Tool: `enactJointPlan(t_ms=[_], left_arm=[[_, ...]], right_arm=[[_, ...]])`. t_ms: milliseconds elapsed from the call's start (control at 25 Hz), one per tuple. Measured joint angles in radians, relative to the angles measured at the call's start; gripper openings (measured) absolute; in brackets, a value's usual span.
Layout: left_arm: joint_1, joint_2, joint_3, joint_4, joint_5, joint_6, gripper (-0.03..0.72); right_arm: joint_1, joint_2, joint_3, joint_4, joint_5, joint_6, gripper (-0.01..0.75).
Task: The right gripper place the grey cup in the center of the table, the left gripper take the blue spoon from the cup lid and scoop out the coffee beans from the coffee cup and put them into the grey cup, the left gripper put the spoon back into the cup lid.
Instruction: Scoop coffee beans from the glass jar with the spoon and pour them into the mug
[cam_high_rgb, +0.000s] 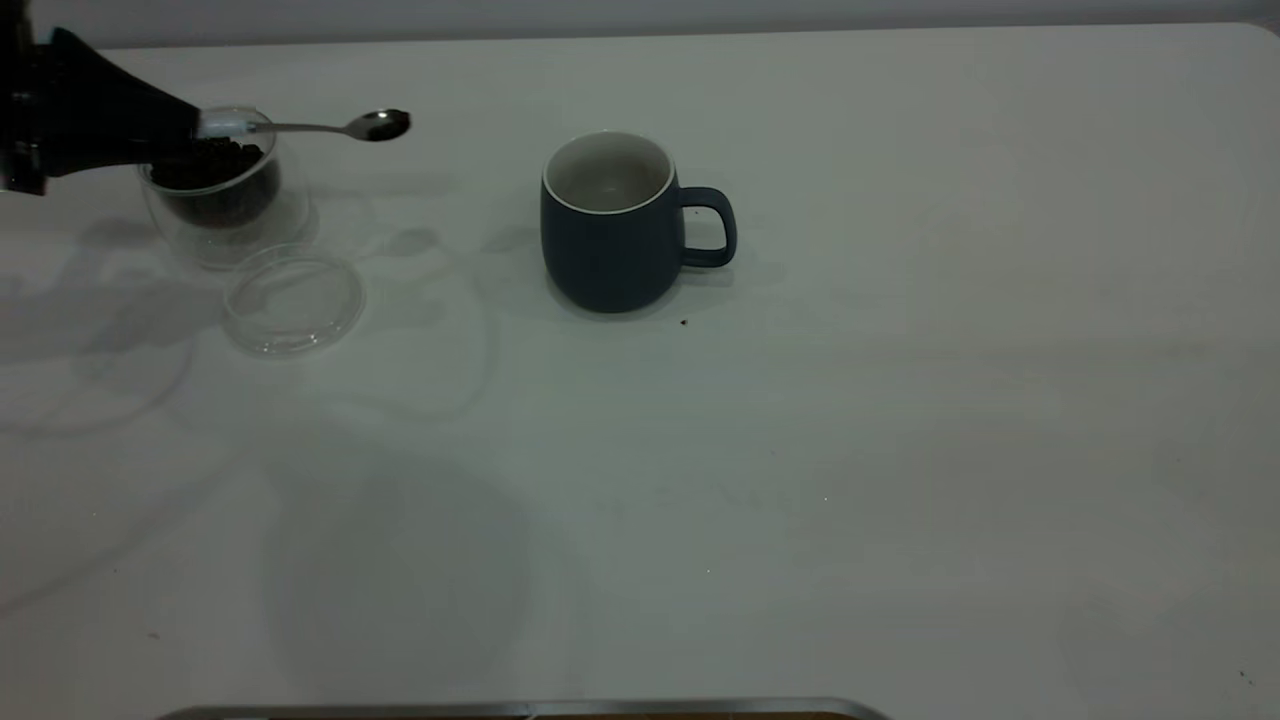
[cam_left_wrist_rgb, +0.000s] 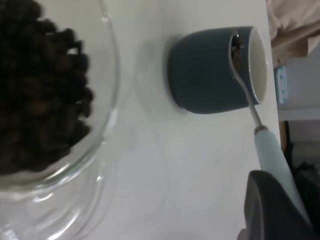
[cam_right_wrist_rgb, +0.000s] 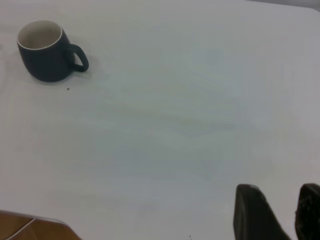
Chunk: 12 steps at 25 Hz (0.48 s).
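Note:
My left gripper (cam_high_rgb: 190, 125) is at the table's far left, above the coffee cup (cam_high_rgb: 225, 215), a clear glass tumbler holding dark coffee beans (cam_high_rgb: 212, 165). It is shut on the pale handle of the blue spoon (cam_high_rgb: 378, 125), which is level, its metal bowl pointing toward the grey cup (cam_high_rgb: 612, 225). In the left wrist view the gripper (cam_left_wrist_rgb: 282, 197) grips the spoon's handle (cam_left_wrist_rgb: 272, 157), with the beans (cam_left_wrist_rgb: 40, 85) close by and the grey cup (cam_left_wrist_rgb: 210, 70) beyond. The clear cup lid (cam_high_rgb: 293, 300) lies empty in front of the glass. My right gripper (cam_right_wrist_rgb: 290, 215) is open and empty, far from the grey cup (cam_right_wrist_rgb: 46, 55).
The grey cup stands upright near the middle of the white table (cam_high_rgb: 800, 450), handle to the right. A tiny dark speck (cam_high_rgb: 684, 322) lies by its base. A metal edge (cam_high_rgb: 520, 710) runs along the table's front.

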Motion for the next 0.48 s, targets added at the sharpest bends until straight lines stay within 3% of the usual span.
enactJointPlan(t_ms=[480], left_arm=[[-0.131, 0.000, 0.000, -0.053, 0.000, -0.001, 0.134]], right_arm=[[0.000, 0.000, 0.000, 0.000, 0.000, 0.000, 0.241]])
